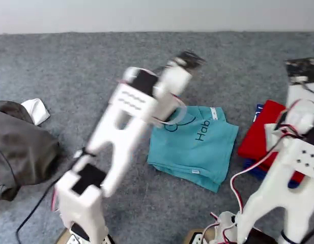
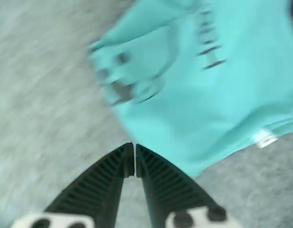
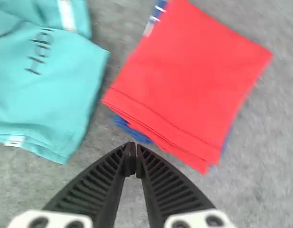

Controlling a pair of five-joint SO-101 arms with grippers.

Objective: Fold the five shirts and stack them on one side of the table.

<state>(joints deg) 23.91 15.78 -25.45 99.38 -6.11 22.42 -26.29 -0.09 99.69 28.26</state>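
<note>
A teal shirt [image 1: 197,147] lies partly folded on the grey carpet in the middle. My left gripper [image 2: 130,151] is shut on nothing and hangs over bare carpet just off the teal shirt's [image 2: 217,90] edge; from above, the left gripper [image 1: 167,117] sits at the shirt's upper left corner. A folded red shirt [image 1: 258,137] rests on a blue shirt [image 1: 254,172] at the right. My right gripper [image 3: 131,152] is shut and empty, over the carpet just off the red shirt's [image 3: 189,80] near edge, with the teal shirt [image 3: 42,85] beside it.
A dark brown shirt [image 1: 19,147] lies crumpled at the left edge, with a white shirt [image 1: 37,109] peeking out behind it. Bare carpet stretches across the back of the table. Cables and both arm bases crowd the front edge.
</note>
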